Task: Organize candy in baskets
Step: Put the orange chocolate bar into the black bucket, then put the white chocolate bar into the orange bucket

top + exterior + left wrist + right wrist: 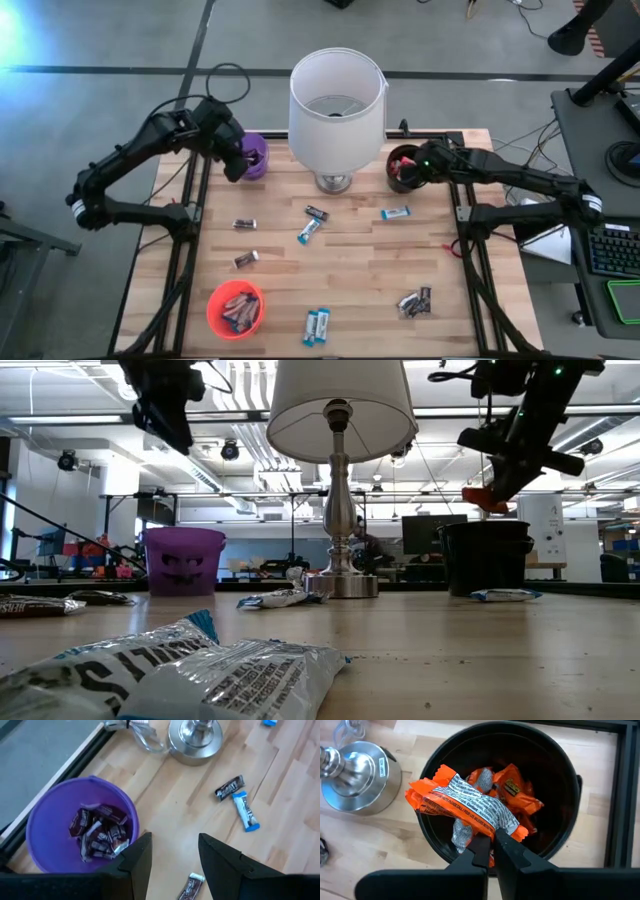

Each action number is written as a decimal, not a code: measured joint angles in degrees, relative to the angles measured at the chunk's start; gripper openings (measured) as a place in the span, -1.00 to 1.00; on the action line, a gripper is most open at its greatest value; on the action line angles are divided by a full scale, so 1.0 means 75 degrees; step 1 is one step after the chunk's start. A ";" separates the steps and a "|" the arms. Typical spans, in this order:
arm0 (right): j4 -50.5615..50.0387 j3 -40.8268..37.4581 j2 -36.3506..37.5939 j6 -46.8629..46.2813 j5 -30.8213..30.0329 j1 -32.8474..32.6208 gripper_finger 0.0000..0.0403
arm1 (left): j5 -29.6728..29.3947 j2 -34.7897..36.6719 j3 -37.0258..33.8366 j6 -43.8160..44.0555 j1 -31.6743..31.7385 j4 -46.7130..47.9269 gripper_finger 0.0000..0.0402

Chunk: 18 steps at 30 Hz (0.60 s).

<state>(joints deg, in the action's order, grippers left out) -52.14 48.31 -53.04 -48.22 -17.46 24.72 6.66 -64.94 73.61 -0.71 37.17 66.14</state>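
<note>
Little can be read. In the low view, the silver and blue wrapper (200,670) lying nearest on the tabletop, well in front of the lamp base (343,586), carries large dark block letters, upside down and cut off, so no word comes clear. The orange wrapper (465,802) held over the black basket (560,785) has fine dark print on its silver back, too small to read. An orange wrapper (512,787) inside that basket bears a small dark logo, also unreadable.

A robotics lab: a light wooden-plank bench (340,262) on a grey concrete floor (90,40), open-plan desks with dark monitors (428,532), exposed ceiling ducts (250,455).
</note>
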 joint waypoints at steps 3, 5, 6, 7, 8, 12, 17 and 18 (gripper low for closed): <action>0.0087 0.0000 -0.0032 0.0111 -0.0008 -0.0001 -0.96 | 0.0000 -0.0145 0.0397 -0.0010 -0.0003 0.0464 -0.29; 0.0081 0.0014 -0.0041 0.0241 -0.0008 -0.0001 -0.95 | 0.0000 -0.0242 0.0686 -0.0045 -0.0003 0.0832 -0.29; 0.0077 0.0042 -0.0046 0.0331 -0.0008 -0.0001 -0.94 | 0.0001 -0.0293 0.0820 -0.0092 -0.0003 0.0990 -0.29; 0.0090 0.0078 -0.0052 0.0391 -0.0013 -0.0001 -0.93 | 0.0000 -0.0325 0.0917 -0.0153 -0.0003 0.1109 -0.29; 0.0087 0.0110 -0.0052 0.0480 -0.0032 -0.0003 -0.90 | 0.0000 -0.0345 0.1003 -0.0228 -0.0003 0.1205 -0.29; 0.0079 0.0226 -0.0052 0.0788 -0.0296 -0.0001 -0.73 | 0.0001 -0.0350 0.1146 -0.0378 -0.0003 0.1492 -0.29; 0.0073 0.0327 -0.0052 0.0721 -0.0628 -0.0004 -0.47 | 0.0467 -0.0286 0.1156 -0.0379 0.0000 0.1785 -0.29; 0.0064 0.0361 -0.0052 0.0715 -0.0665 -0.0004 -0.43 | 0.0643 -0.0268 0.1153 -0.0392 0.0000 0.1804 -0.29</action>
<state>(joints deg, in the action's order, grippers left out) -51.66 51.02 -53.43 -42.85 -22.45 24.69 11.48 -66.95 82.26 -3.65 37.17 79.67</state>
